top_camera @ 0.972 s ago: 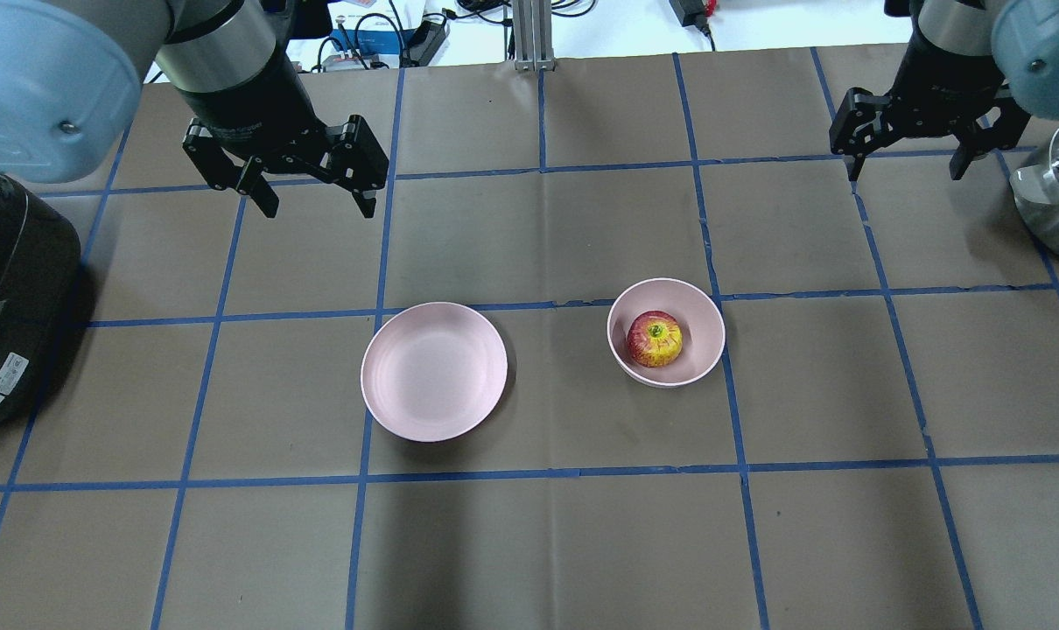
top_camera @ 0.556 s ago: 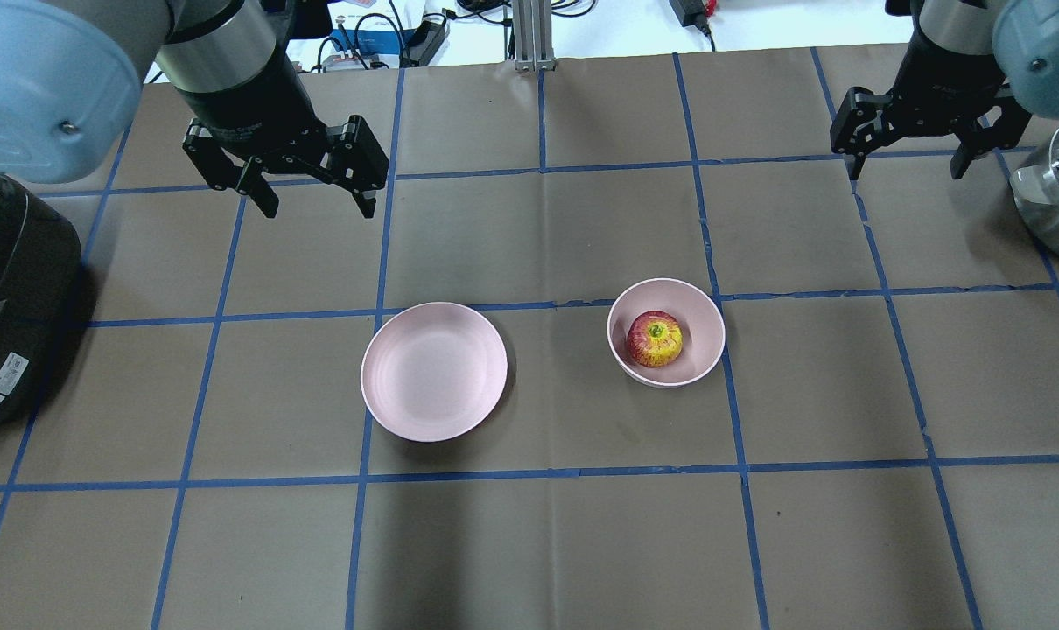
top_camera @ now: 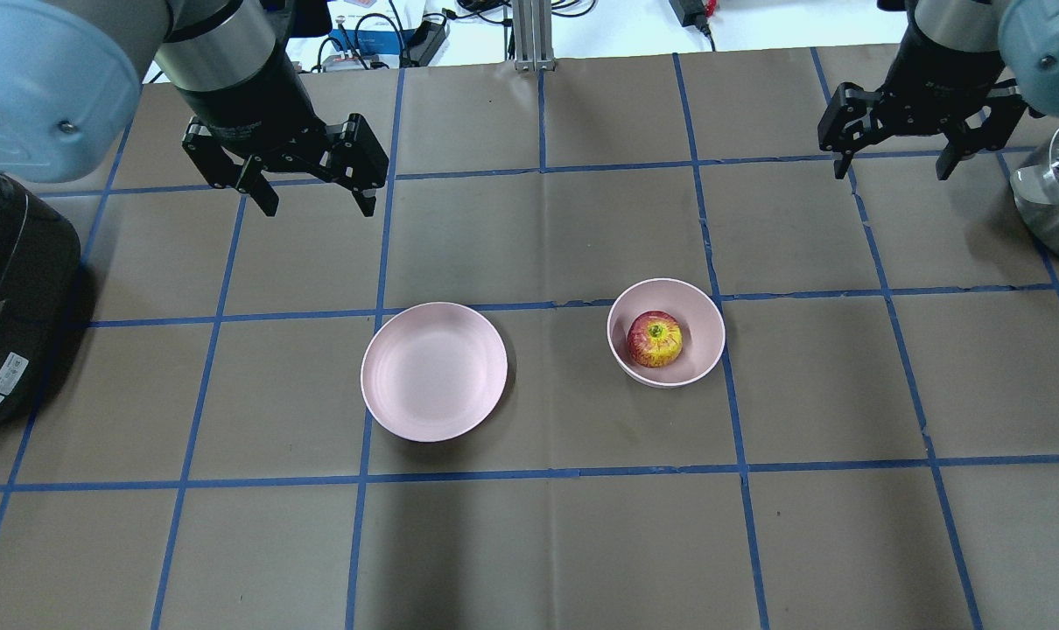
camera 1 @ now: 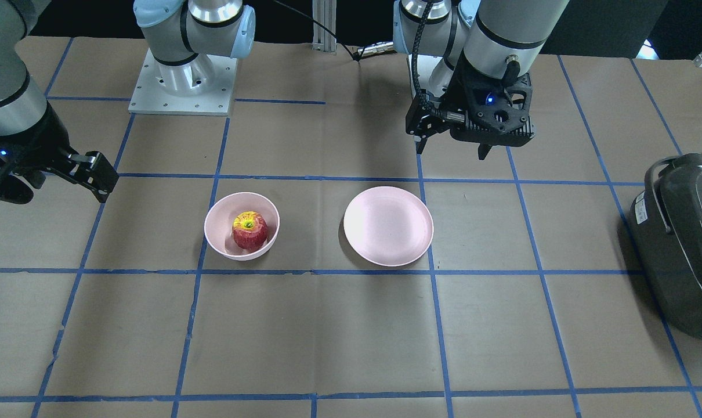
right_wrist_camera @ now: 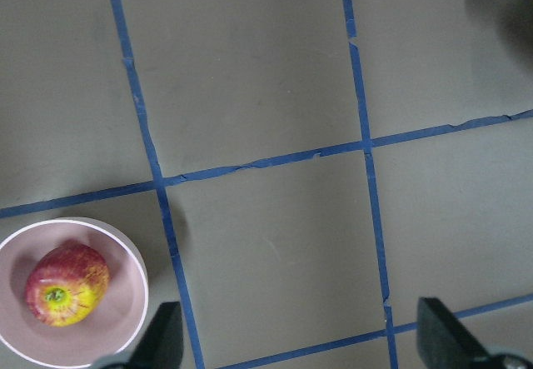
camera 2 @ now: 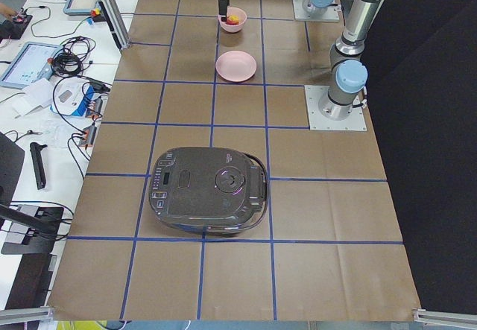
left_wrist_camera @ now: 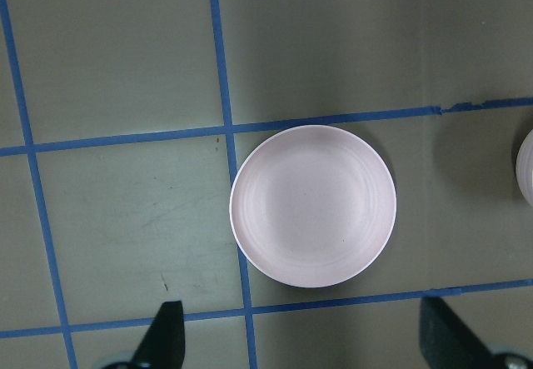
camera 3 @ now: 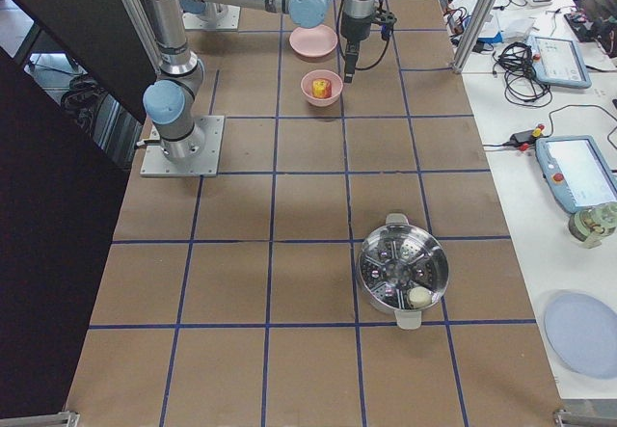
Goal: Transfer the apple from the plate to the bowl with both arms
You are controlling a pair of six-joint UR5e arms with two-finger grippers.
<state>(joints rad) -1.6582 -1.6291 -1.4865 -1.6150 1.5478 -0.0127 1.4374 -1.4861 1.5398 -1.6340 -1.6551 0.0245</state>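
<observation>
Fingers [top_camera: 265, 199] of the left gripper [top_camera: 319, 206] stand spread wide with nothing between them. They hang above the table [top_camera: 582, 542] on the far side of the plate [top_camera: 433, 372], well apart from it. The right gripper [top_camera: 891, 166] is parted just as wide and grips nothing, held over the far right part of the table near a steel pot [top_camera: 1055, 192]. The apple [top_camera: 655, 339] sits inside the bowl [top_camera: 709, 346], stem end up, slightly toward the bowl's left side in the overhead view. The plate lies flat near the bowl, to its left, with a gap of table between them. A black rice cooker [top_camera: 13, 289] stands at the table's left end.
</observation>
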